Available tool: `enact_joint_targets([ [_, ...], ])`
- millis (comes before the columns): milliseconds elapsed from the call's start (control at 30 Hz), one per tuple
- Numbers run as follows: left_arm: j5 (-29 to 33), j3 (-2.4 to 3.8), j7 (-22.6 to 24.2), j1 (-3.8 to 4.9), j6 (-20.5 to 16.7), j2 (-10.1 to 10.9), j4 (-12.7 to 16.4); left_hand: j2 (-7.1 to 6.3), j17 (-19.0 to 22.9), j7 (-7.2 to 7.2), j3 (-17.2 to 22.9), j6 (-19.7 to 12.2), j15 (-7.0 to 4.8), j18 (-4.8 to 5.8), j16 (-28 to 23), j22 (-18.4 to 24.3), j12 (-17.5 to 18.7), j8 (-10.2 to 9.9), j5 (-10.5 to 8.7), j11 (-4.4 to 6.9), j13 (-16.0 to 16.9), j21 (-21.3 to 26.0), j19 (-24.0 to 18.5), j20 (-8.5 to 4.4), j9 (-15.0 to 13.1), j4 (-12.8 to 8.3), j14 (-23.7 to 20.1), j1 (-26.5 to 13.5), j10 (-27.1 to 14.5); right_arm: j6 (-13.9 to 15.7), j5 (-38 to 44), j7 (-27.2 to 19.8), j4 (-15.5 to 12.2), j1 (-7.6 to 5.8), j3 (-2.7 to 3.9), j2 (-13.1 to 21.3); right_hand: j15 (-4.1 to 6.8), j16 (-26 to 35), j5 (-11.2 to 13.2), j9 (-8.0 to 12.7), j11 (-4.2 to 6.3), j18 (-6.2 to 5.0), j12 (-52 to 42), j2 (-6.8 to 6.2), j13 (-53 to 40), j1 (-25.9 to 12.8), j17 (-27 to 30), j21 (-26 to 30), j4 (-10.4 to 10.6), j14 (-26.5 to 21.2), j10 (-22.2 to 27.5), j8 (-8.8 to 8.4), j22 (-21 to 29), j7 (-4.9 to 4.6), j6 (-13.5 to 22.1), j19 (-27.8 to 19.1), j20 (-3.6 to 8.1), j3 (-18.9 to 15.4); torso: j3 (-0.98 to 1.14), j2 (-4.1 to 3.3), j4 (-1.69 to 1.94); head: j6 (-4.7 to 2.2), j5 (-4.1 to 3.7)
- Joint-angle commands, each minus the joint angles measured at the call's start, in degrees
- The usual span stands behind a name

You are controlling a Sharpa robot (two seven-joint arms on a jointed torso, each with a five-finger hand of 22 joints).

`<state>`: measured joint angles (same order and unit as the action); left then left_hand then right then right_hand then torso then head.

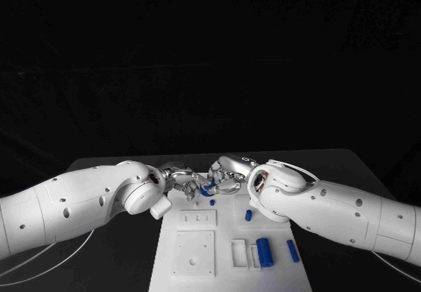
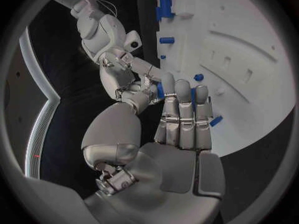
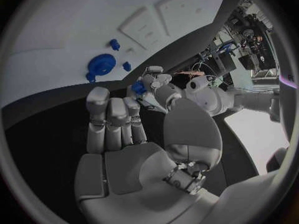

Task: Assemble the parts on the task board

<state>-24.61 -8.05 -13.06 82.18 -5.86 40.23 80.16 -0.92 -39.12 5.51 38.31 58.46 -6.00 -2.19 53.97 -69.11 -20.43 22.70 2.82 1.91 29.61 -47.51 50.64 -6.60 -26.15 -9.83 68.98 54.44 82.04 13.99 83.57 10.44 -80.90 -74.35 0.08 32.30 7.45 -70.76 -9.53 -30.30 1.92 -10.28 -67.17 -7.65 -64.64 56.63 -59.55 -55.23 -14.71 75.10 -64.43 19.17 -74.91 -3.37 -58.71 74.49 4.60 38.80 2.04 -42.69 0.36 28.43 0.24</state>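
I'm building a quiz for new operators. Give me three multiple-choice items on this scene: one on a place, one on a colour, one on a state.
1. Where do the hands meet?
A) the board's far end
B) its near end
C) off the table
2. What colour are the parts?
A) red
B) blue
C) green
3. The largest part is:
A) lying flat
B) upright
C) held

A: the left hand and right hand meet over the task board's far end.
B: the small part is blue.
A: the largest part lies on the board.
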Motion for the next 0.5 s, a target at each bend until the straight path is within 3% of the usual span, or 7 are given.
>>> enact_joint_targets([
  [33, -1.29, 0.09, 0.33, 0.13, 0.02, 0.03, 0.0, -0.33, -0.09, -1.63, 0.2, 2.24, -0.36, 1.11, 0.47, -0.11, -0.5, 0.58, 0.13, 0.29, 0.24, -0.5, 0.46, -5.06, -1.37, -0.31, 0.4, 0.33, 0.43, -0.74, 0.4, -0.09, 0.08, 0.15, -0.1, 0.17, 0.45, 0.21, -0.24, -0.02, -0.12, -4.72, 0.17, -0.1, 0.04, 0.05, -0.08, -0.33, 0.26, 0.05, -0.41, 0.17, -0.72, -1.17, -1.66, 0.36, 0.04, -0.05, 0.01, -0.03, 0.0, -0.02, 0.07],
  [500, -3.52, 0.08, 0.19, 0.12, -0.8, 0.19, -0.08, -0.69, -0.7, -2.91, 0.59, 4.26, -2.14, 0.88, 4.14, -0.61, -3.75, 1.84, 0.29, 1.62, 2.49, -2.9, 2.51, -6.52, -5.84, -1.38, 2.4, 0.08, 2.33, 0.27, -0.3, -0.1, 0.08, 0.21, -0.1, 0.6, 0.45, 0.31, -0.26, -0.03, -0.13, -4.72, 0.3, -0.55, 0.05, -0.54, -0.05, -0.27, 0.65, 0.04, -0.41, -0.01, -0.69, -1.2, -1.57, 0.38, 0.04, -0.3, 0.02, 0.01, -0.02, 0.11, 0.23],
])
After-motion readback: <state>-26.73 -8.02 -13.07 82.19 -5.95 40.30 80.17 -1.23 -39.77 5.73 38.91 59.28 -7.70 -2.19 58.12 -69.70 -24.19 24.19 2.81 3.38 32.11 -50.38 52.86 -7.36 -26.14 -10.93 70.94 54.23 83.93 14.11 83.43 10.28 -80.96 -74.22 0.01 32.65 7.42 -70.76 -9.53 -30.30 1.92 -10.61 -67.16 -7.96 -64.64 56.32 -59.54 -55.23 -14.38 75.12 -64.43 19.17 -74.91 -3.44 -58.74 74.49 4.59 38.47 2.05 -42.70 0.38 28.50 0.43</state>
